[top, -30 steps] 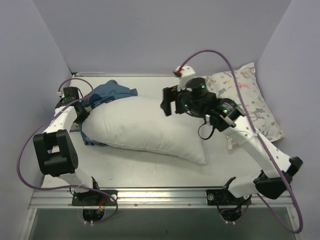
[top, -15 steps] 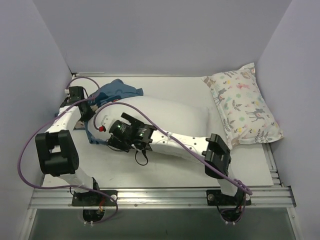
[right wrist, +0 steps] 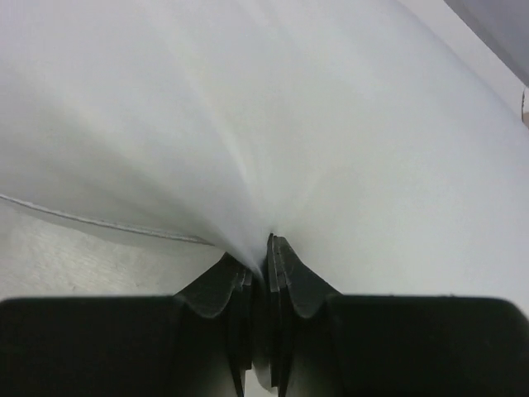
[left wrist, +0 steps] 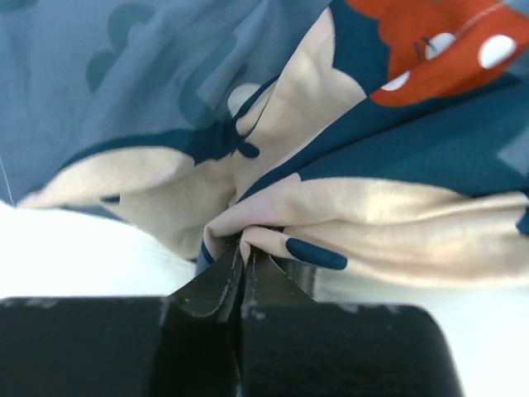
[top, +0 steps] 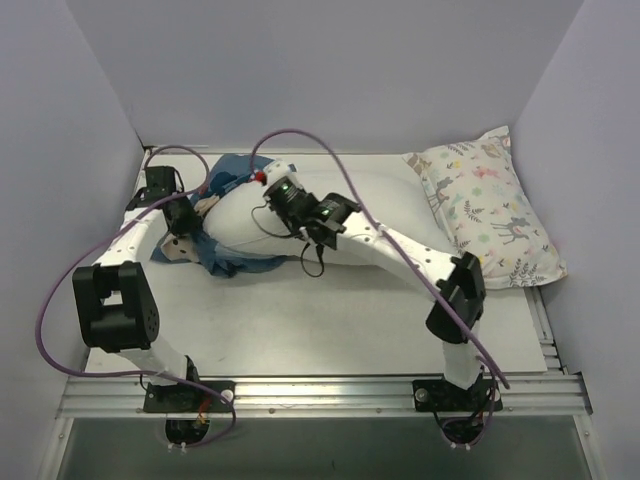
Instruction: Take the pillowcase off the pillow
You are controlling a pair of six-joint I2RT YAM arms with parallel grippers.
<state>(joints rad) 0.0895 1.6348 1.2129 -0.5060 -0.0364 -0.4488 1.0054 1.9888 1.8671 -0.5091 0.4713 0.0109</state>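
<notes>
The white pillow [top: 238, 228] lies across the middle of the table, its left end still inside the dark-blue pillowcase [top: 235, 262]. That cover is bunched round the end, with cream and orange print showing. In the left wrist view my left gripper [left wrist: 244, 246] is shut on a fold of the pillowcase [left wrist: 165, 74]; from above the left gripper [top: 190, 232] sits at the pillow's left end. My right arm reaches across the pillow. The right gripper [right wrist: 266, 248] is shut, pinching a pleat of the pillow's [right wrist: 273, 116] white fabric, and from above the right gripper [top: 268, 212] is near the cover's edge.
A smaller floral and deer print pillow [top: 490, 210] leans at the back right corner. Side walls stand close on the left and right. Purple cables loop over both arms. The metal rail [top: 320, 392] runs along the near edge.
The right arm moved down and a little to the left over the pillow and its jaws shut on the pillow. The pillowcase has bunched further round the left end.
</notes>
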